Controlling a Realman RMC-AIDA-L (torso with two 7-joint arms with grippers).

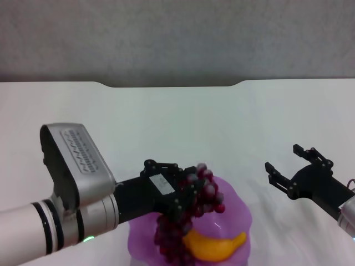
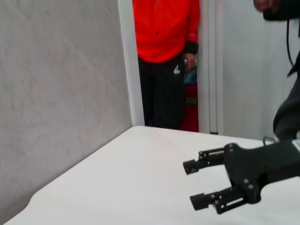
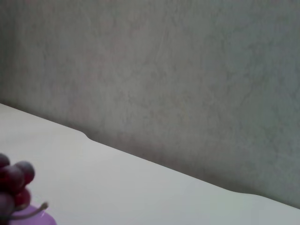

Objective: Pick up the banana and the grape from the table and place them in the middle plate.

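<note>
The grape (image 1: 191, 213) is a dark red-purple bunch hanging over the middle plate (image 1: 238, 208), a translucent purple dish at the near edge of the head view. My left gripper (image 1: 186, 197) reaches in from the left and is shut on the bunch; its fingertips are hidden among the grapes. The banana (image 1: 216, 246) lies in the plate, to the right of the bunch's lower end. My right gripper (image 1: 282, 157) is open and empty over the table, to the right of the plate. It also shows in the left wrist view (image 2: 191, 184). The right wrist view shows a few grapes (image 3: 14, 180) and the plate's rim (image 3: 35, 219).
The white table (image 1: 166, 122) stretches away to a dark notch (image 1: 172, 84) in its far edge, with a grey wall behind. In the left wrist view a person in an orange top (image 2: 166, 42) stands beyond the table's side.
</note>
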